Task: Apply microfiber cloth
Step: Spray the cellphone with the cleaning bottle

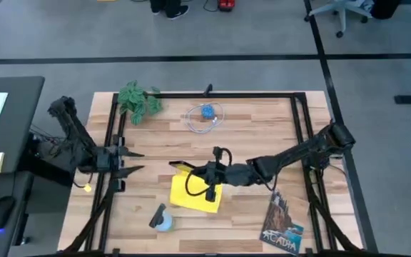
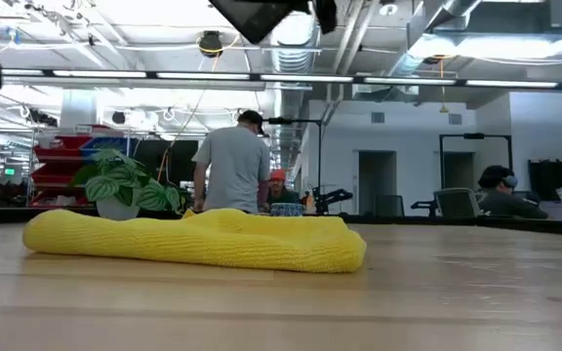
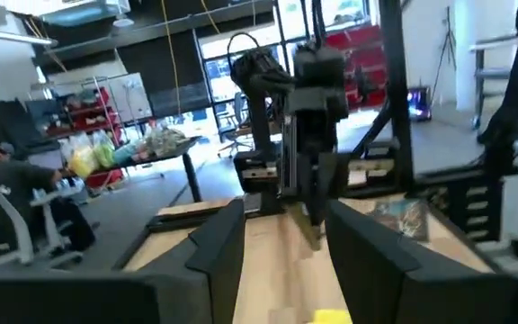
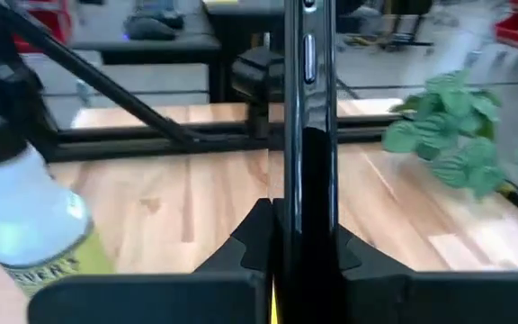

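Left claw (image 1: 135, 161) waits at the tabletop's (image 1: 262, 135) left edge, fingers spread, nothing between them.

Microfiber cloth (image 1: 194, 190) lies rumpled on the tabletop, centre-front. Right claw (image 1: 207, 173) hangs over its back edge, pinching a black smartphone (image 4: 304, 135) on edge between its fingers.

Step in hand, as I read it: get phone and cloth together for a wipe. Do it well:
- keep the pinch low on the phone so the glass stays exposed
- bring the flat face down onto the cloth, not the edge
- go slowly; loose fabric will likely bunch and drag

View differences:
- high view: only one giving the whole layout, with plant (image 1: 138, 101) back-left, spray bottle (image 1: 160, 218) in front of the cloth, book (image 1: 282, 221) front-right; the phone itself is hard to make out
- low view: cloth's thickness and folds, phone and right claw's tip at the top edge
- left wrist view: right arm head-on
- right wrist view: confirms the grip on the phone, spray bottle close by, plant beyond
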Tool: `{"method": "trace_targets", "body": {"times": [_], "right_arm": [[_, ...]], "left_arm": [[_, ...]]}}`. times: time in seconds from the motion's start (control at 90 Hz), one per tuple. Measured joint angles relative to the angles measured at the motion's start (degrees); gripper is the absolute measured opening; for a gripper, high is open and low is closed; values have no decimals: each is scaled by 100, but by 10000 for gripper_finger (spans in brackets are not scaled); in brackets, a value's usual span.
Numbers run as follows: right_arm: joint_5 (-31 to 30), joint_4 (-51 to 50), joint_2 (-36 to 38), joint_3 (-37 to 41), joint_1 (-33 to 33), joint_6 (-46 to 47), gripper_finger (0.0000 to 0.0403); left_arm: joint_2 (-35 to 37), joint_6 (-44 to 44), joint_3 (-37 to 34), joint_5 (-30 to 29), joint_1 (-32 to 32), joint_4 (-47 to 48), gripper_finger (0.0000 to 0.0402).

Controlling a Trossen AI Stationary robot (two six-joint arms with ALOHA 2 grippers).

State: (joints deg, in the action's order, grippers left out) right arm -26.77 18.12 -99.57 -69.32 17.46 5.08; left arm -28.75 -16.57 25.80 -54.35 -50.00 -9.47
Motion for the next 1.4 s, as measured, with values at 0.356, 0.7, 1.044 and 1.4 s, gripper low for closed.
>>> {"method": "trace_targets", "body": {"times": [0.356, 0.7, 1.044, 1.4], "right_arm": [[424, 1443, 0, -7, -275, -556, 13], [509, 1535, -2, -7, -283, -714, 13], [558, 1527, -2, -7, -283, -728, 13], [457, 1206, -2, -24, -291, -753, 33]], "left_arm": [[-1027, 288, -4, 2556, 1923, -1284, 135], [-2062, 436, 472, 3846, 3092, -1729, 135], [-2812, 454, 1030, 3911, 3394, -1781, 132], [-2796, 519, 1078, 3900, 3267, -1631, 13]]}}
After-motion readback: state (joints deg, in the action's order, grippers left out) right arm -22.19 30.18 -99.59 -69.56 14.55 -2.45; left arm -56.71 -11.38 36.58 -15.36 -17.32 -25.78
